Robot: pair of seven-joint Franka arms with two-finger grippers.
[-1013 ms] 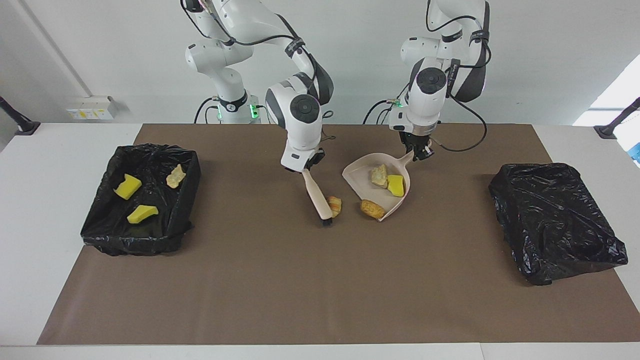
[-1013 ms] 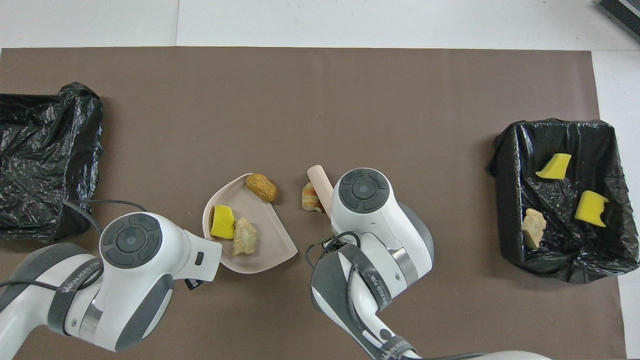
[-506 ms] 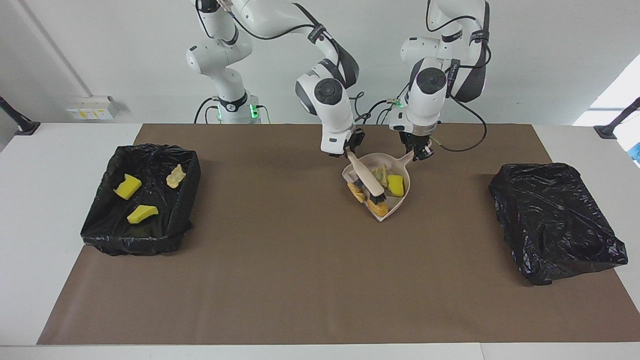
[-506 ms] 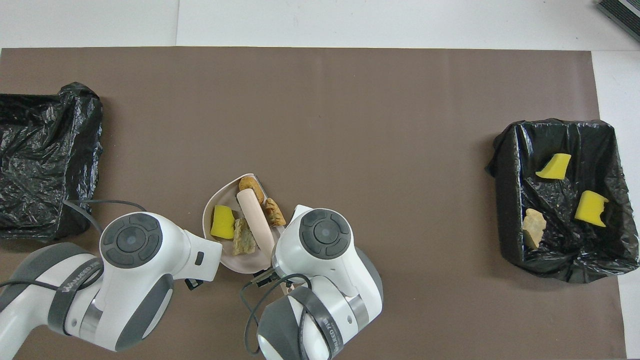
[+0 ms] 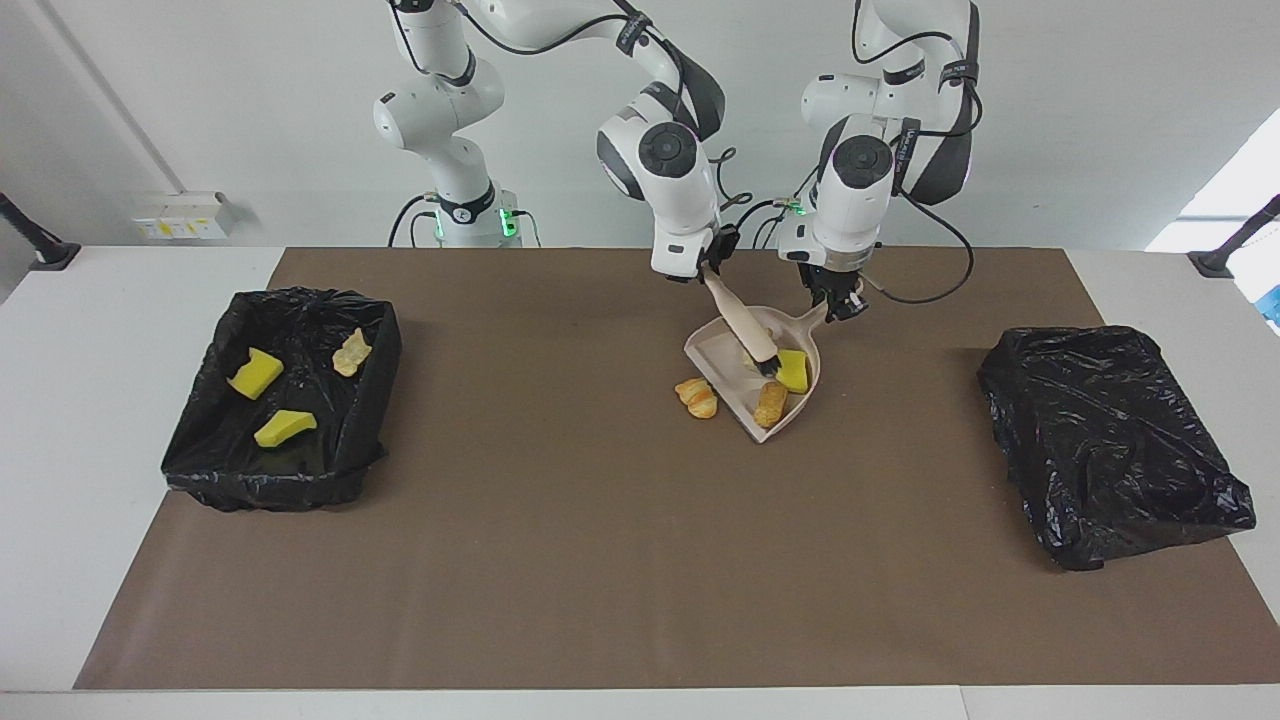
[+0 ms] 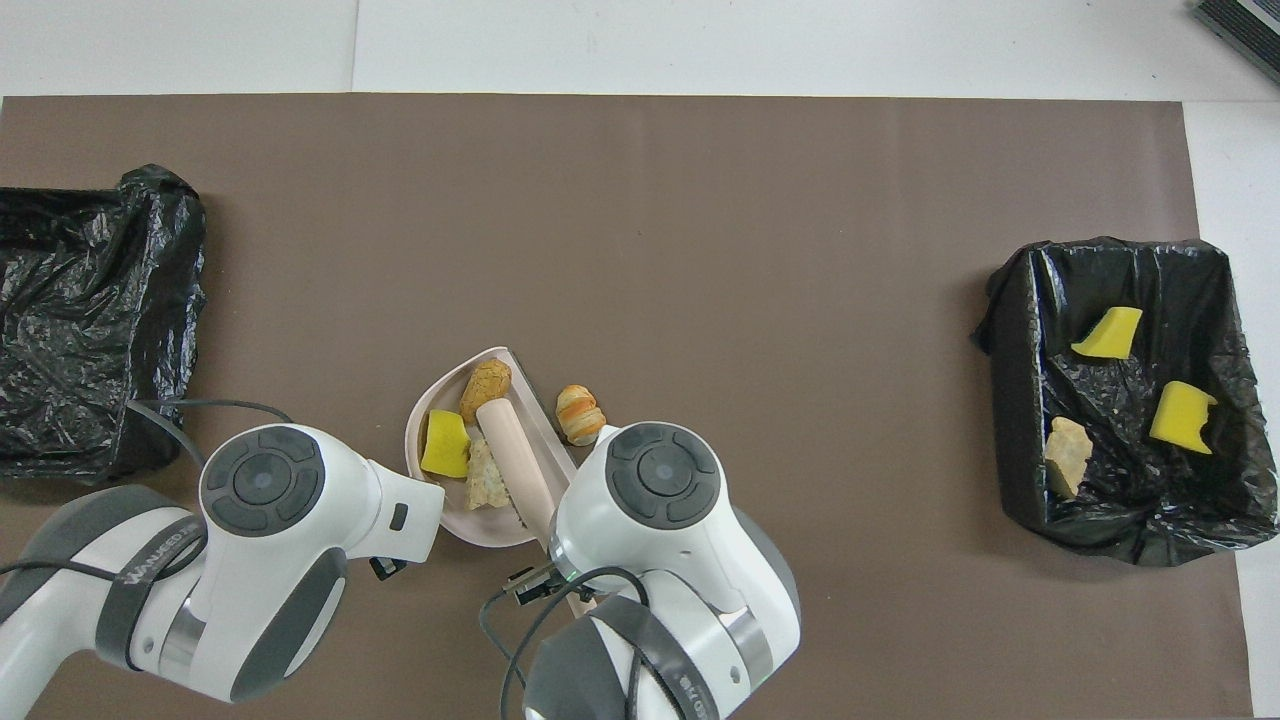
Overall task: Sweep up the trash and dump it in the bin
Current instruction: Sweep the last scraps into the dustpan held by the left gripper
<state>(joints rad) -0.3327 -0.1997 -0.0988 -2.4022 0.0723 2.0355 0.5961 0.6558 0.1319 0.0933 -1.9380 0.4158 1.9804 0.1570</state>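
A beige dustpan [image 5: 715, 356] [image 6: 488, 524] lies on the brown mat, with my left gripper [image 5: 838, 303] shut on its handle. My right gripper [image 5: 708, 272] is shut on a beige brush [image 5: 742, 327] [image 6: 509, 449] whose bristles reach into the pan. Trash in the pan: a yellow sponge chunk [image 5: 794, 369] [image 6: 444, 445], a tan pastry [image 5: 770, 402] [image 6: 485, 378] and a pale bread piece [image 6: 487, 483]. One striped pastry [image 5: 696, 397] [image 6: 580, 413] lies on the mat just outside the pan's mouth. The black-lined bin [image 5: 262, 489] [image 6: 1012, 400] stands at the right arm's end.
The bin holds two yellow sponge chunks [image 5: 256, 373] [image 5: 284, 427] and a tan piece [image 5: 351, 352]. A second black bag-covered box [image 5: 1110, 440] [image 6: 90, 310] sits at the left arm's end. Both arms crowd the mat's edge nearest the robots.
The right arm swept the brush from the mat into the dustpan, then lifted it. One pastry went into the pan; the striped one ended up just outside it. The left arm stayed still.
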